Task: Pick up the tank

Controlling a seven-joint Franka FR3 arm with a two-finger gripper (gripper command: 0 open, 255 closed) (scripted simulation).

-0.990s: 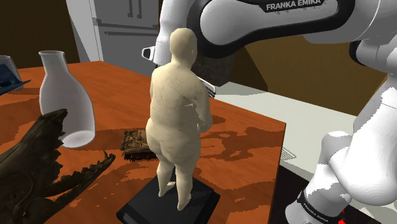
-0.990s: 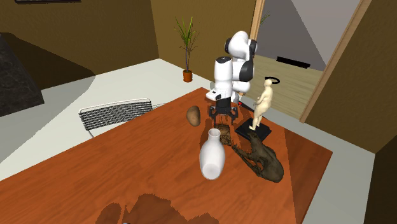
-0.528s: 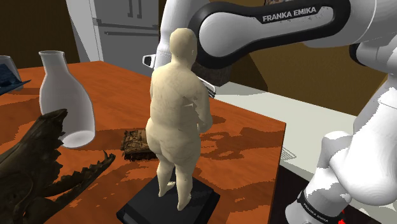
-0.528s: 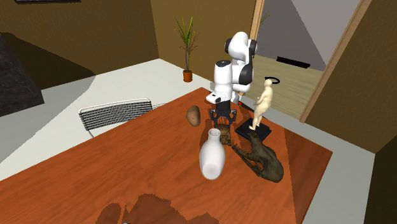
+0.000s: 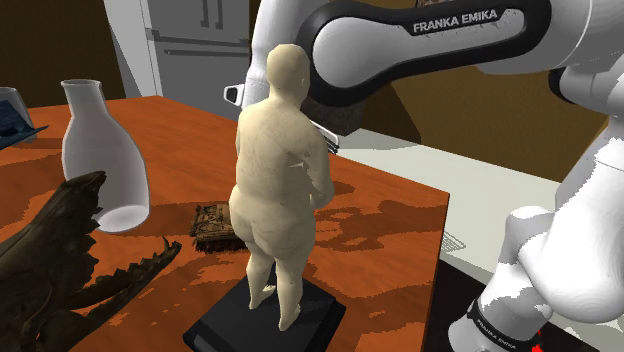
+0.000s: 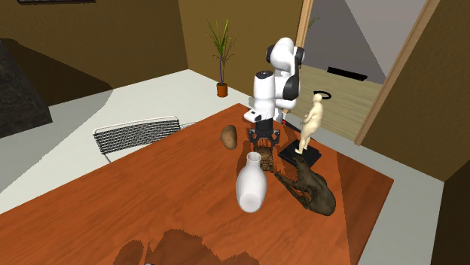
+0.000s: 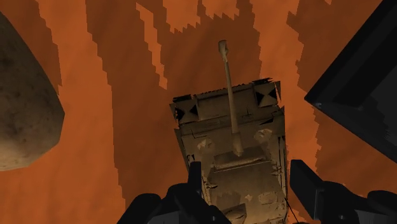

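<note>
On the counter (image 5: 390, 228), near the statue (image 5: 275, 170), the tank (image 7: 232, 146) is found resting, not yet lifted, and is straddled by the gripper (image 7: 247, 177), its 2 fingers held apart beside the hull, so the approach is judged done, with closing and lifting left.

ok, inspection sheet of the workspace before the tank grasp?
Surface: orange-brown table, blotchy pattern.
Job's things: tank flat on the table, barrel pointing away from the gripper.
Clutter: pale figurine on a black base, white vase, dark creature figure, brown rock.
Grippers: gripper open and low, fingers either side of the tank's rear; contact cannot be told.
Cables: nothing seen.
Surroundings: mesh-backed chair, potted plant.
</note>
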